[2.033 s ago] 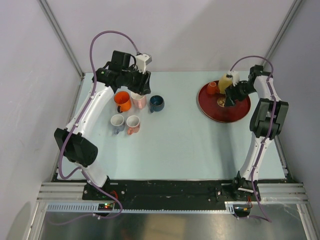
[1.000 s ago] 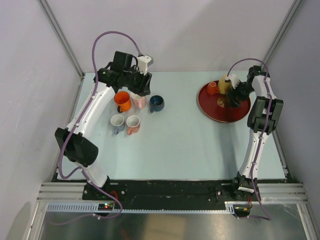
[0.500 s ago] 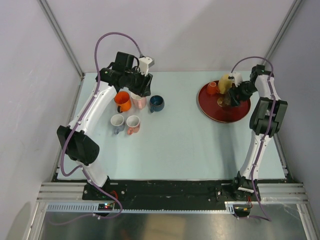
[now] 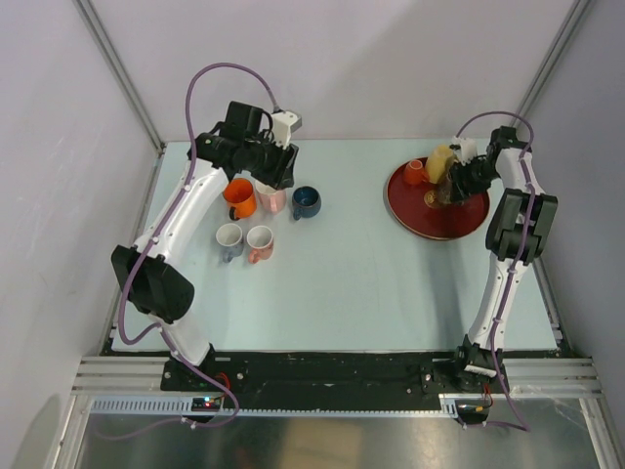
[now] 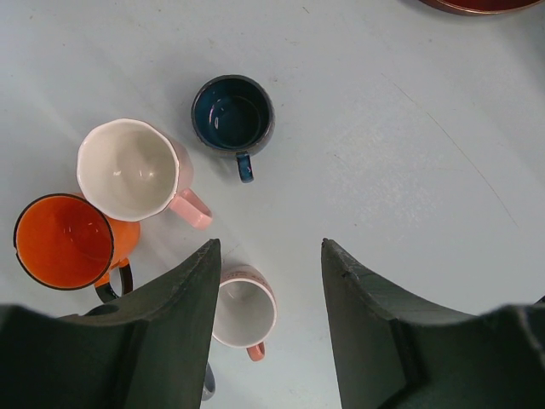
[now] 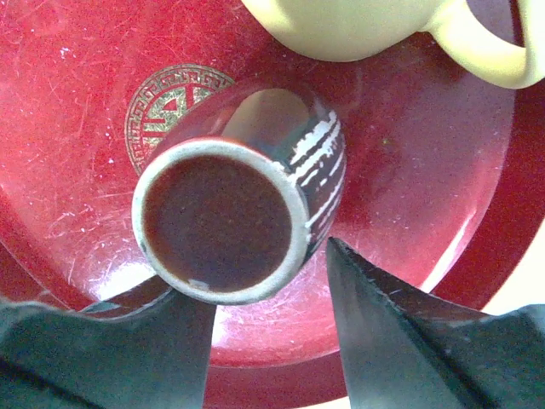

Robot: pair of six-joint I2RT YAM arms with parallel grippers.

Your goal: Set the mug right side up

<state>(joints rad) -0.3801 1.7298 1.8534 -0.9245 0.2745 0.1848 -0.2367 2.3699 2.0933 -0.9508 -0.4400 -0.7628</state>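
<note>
The right pincer [image 6: 264, 273] hangs over the red tray [image 6: 68, 102] with the dark mug [image 6: 221, 221] between its two fingers, one finger low on each side of the rim that faces the wrist camera. They stand close against the mug, but this steep view does not let me say whether they press it or only flank it, so I cannot tell if it is gripped. The mug shows what looks like its unglazed foot, so I judge it bottom-up or tipped, not yet righted, and no handle is visible. The chief risk is a shallow hold on a glossy, rounded wall. If the fingers catch only the edge, the mug may squirt out, or swing round as it is lifted and turned. Just beyond the fingertips, a yellow cup [image 6: 341, 25] sits very near the mug. A wide rotation could knock it or drag the tray. Far off on the other side, the left pincer [image 5: 270, 247] hovers with its fingers apart and nothing between them, above a cluster of upright cups [image 5: 123, 170].
</note>
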